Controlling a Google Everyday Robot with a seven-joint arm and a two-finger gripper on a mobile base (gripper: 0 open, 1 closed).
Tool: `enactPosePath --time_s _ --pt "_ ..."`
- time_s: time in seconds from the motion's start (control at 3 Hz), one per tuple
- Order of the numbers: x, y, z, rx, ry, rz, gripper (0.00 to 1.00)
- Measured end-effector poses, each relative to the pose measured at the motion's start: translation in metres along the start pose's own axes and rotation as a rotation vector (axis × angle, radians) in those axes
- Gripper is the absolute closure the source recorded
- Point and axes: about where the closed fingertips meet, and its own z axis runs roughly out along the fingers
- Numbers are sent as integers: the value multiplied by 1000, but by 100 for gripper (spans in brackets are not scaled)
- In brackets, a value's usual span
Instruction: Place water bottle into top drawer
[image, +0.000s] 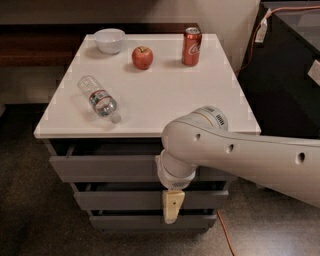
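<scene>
Hanging just below the wide grey top drawer (100, 168), the pincer (171, 209) was unreadable, open or closed; the clear plastic water bottle (98, 99) lay above-left.

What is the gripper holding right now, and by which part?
Nothing that shows. The gripper hangs in front of the drawers, while the water bottle lies on its side on the tabletop, untouched.

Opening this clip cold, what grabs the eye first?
The big white arm reaches in from the right, its gripper hanging before the grey drawers, below the top drawer. Next, the water bottle lies on its side on the white top, front left; a bowl, apple and red can line the back.
</scene>
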Motion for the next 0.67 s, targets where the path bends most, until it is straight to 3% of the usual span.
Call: enactPosePath --time_s 0.33,0.67 --pt "-3 10 -2 -25 -12 -11 0" --pt "-1 3 -6 -8 -10 12 0"
